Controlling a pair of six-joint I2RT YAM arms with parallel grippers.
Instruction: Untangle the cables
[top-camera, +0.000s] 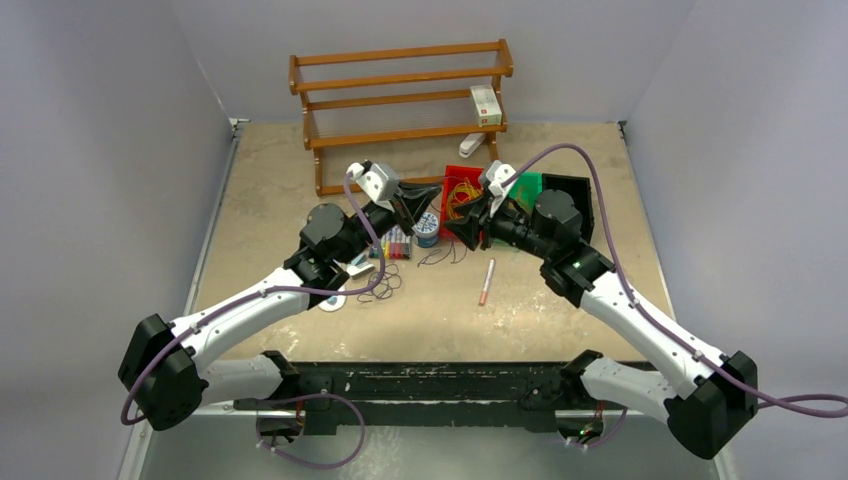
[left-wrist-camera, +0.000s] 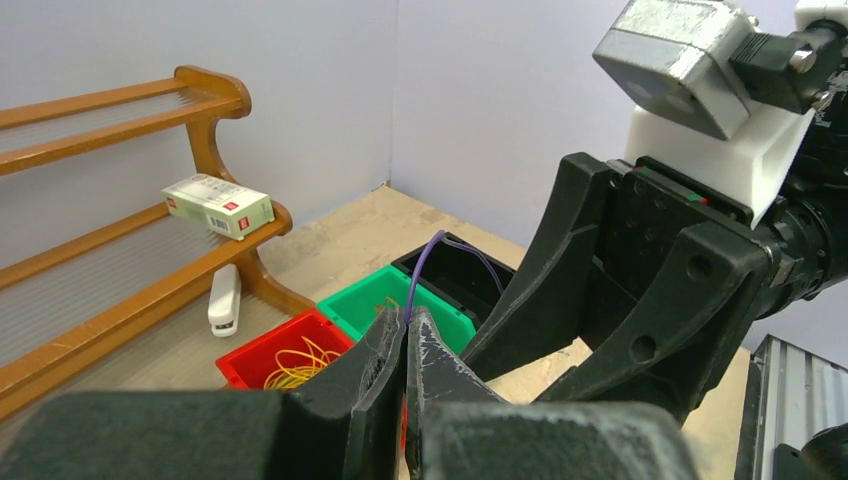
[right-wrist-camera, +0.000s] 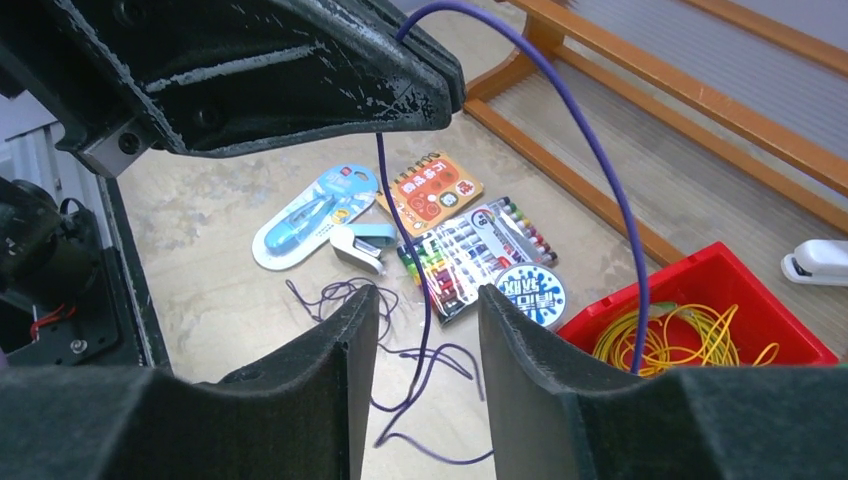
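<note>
My left gripper (left-wrist-camera: 408, 318) is shut on a dark purple cable (left-wrist-camera: 425, 265) and holds it up above the bins. The cable arches from the left fingertips (right-wrist-camera: 440, 95) over to the right and also hangs straight down between the fingers of my right gripper (right-wrist-camera: 428, 300), which is open and not touching it. More purple cables (right-wrist-camera: 350, 295) lie loose on the table below. Yellow cables (right-wrist-camera: 680, 335) lie coiled in the red bin (right-wrist-camera: 760, 290). In the top view the left gripper (top-camera: 425, 200) and the right gripper (top-camera: 468, 222) face each other closely.
A green bin (left-wrist-camera: 360, 300) and a black bin (left-wrist-camera: 460, 270) stand right of the red one. A wooden rack (top-camera: 400, 100) holds a small box (top-camera: 485, 103), with a white stapler (top-camera: 470, 145) under it. Markers (top-camera: 397, 243), a round tin (top-camera: 427, 228) and a pen (top-camera: 487, 280) lie nearby.
</note>
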